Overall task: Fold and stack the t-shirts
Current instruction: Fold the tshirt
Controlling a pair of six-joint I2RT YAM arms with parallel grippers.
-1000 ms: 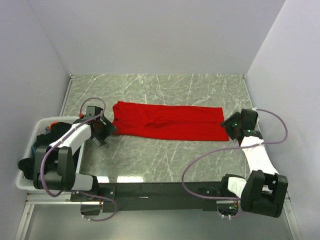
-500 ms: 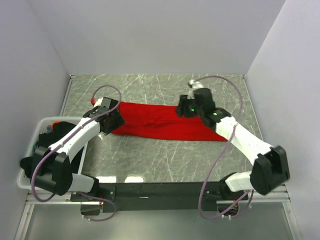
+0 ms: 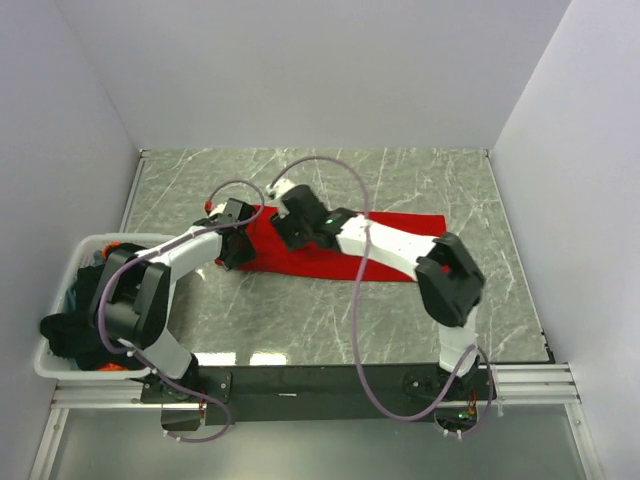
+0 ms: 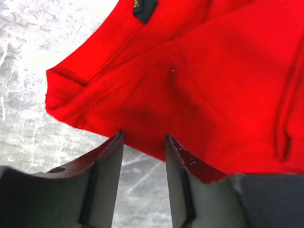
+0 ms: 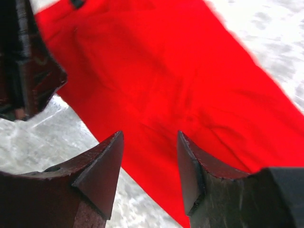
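The red t-shirt (image 3: 415, 223) lies flat on the marble table (image 3: 420, 180) as a long strip folded lengthwise, with both arms bunched over its left half. The left gripper (image 3: 236, 243) sits at the shirt's left end. In the left wrist view its jaws stand partly apart, straddling the shirt's near hem, with red cloth showing in the gap. Whether the fingers (image 4: 107, 166) actually pinch the cloth cannot be told. Just beyond that end a small black label (image 4: 144, 7) shows on the shirt. The right gripper (image 3: 292, 228) hovers over the shirt just right of the left gripper, jaws apart and holding nothing, its tips above the shirt's near edge. The right arm crosses low over the shirt's middle, hiding part of it. Bare marble runs beyond the shirt's far edge, along its near edge and past its right end. Left of the shirt, a white basket (image 3: 135, 238) holding black t-shirts (image 3: 62, 332) stands close, leaving only a narrow strip of table.
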